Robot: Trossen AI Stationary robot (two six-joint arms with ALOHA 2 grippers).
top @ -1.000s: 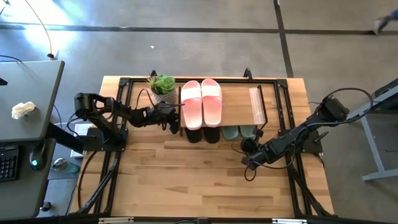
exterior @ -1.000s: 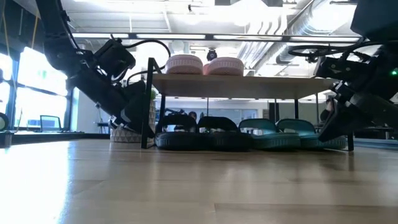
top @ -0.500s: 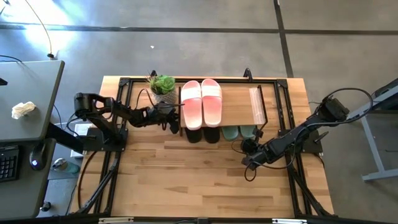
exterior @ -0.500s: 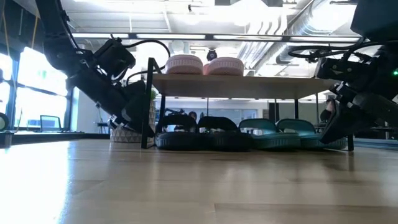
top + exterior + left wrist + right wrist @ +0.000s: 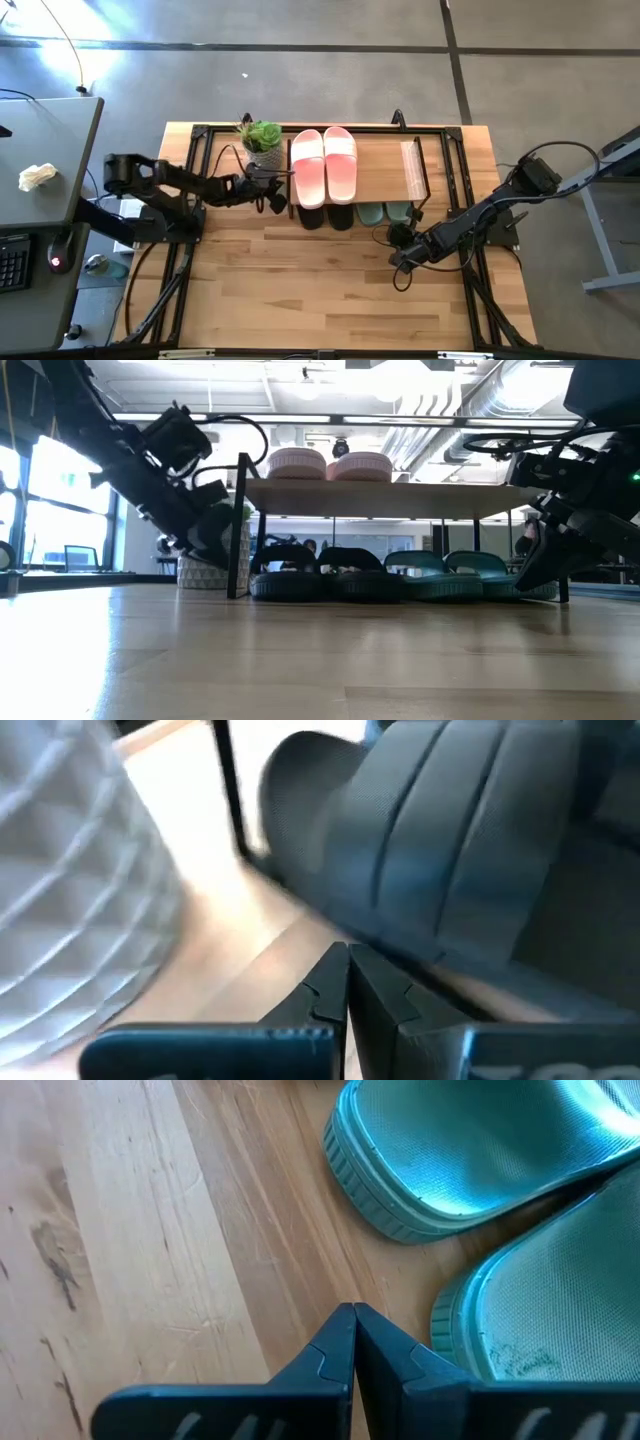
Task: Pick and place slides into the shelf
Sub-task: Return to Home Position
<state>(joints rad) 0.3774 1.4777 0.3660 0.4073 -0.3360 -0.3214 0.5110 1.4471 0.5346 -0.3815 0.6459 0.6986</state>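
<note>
Pink pair [image 5: 324,165] of slides lies atop the shelf [image 5: 385,170]; black pair [image 5: 320,584] and green pair [image 5: 450,582] sit beneath; left gripper [image 5: 347,952] and right gripper [image 5: 354,1312], fingers pressed together and empty, hang near its ends; storing looks finished.

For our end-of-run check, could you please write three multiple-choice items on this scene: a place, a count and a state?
1. Where do the pink slides lie?
A. on top of the shelf
B. under the shelf
C. on the floor
2. How many slides sit under the shelf?
A. two
B. four
C. six
3. How do the right pincer's fingers stand?
A. wide open
B. shut, empty
C. shut on a slide
Answers: 1 A, the high view shows them on its top. 2 B, the low view shows two black slides and two green slides below. 3 B, the right wrist view shows the fingers together over the table. The left pincer, by the shelf's left end, is shut too.
</note>
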